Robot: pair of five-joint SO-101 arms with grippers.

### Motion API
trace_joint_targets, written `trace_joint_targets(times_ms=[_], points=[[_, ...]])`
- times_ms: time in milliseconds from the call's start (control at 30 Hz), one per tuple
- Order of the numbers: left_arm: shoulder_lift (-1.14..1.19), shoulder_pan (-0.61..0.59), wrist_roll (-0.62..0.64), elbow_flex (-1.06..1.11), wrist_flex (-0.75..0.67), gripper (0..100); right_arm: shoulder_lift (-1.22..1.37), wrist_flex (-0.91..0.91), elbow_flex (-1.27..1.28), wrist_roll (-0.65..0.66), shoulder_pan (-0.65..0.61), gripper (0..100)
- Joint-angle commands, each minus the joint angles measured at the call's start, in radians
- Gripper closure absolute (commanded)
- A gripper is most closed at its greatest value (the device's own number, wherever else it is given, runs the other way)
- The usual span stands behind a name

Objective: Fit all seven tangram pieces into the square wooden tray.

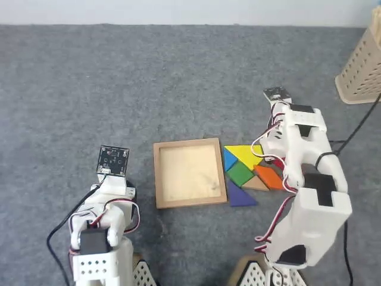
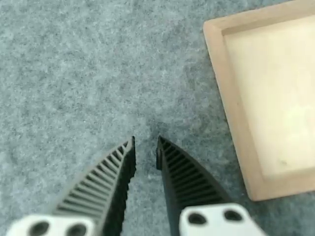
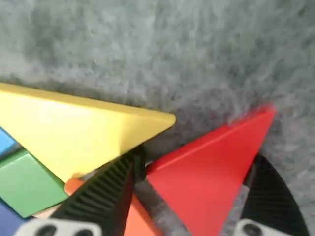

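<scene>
The square wooden tray (image 1: 190, 173) lies in the middle of the carpet with nothing in it; its corner is also in the left wrist view (image 2: 236, 108). Just right of it lie the pieces: yellow triangle (image 1: 245, 155), blue triangle (image 1: 229, 159), green square (image 1: 240, 173), orange piece (image 1: 269, 176), tan triangle (image 1: 256, 183) and purple piece (image 1: 240, 195). My right gripper (image 3: 199, 162) is open, its fingers straddling the red triangle (image 3: 211, 167), which lies on the carpet beside the yellow triangle (image 3: 74, 137). My left gripper (image 2: 145, 142) hovers over bare carpet left of the tray, fingers nearly together, holding nothing.
A beige perforated container (image 1: 363, 65) stands at the far right edge. The right arm (image 1: 300, 149) covers the red piece from above. Black cables trail beside both arm bases. Grey carpet stretches open behind the tray.
</scene>
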Motion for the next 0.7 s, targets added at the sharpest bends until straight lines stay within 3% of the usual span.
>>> trace_joint_targets(times_ms=[0, 233, 667], points=[[-0.023, 0.002, 0.008, -0.008, 0.000, 93, -0.016, 0.036, -0.028, 0.046, 0.004, 67.8], [-0.023, 0.002, 0.008, -0.008, 0.000, 93, -0.088, 0.061, 0.000, 0.051, 0.007, 67.8], [-0.023, 0.002, 0.008, -0.008, 0.000, 93, 0.047, 0.053, -0.060, 0.064, 0.007, 68.3]])
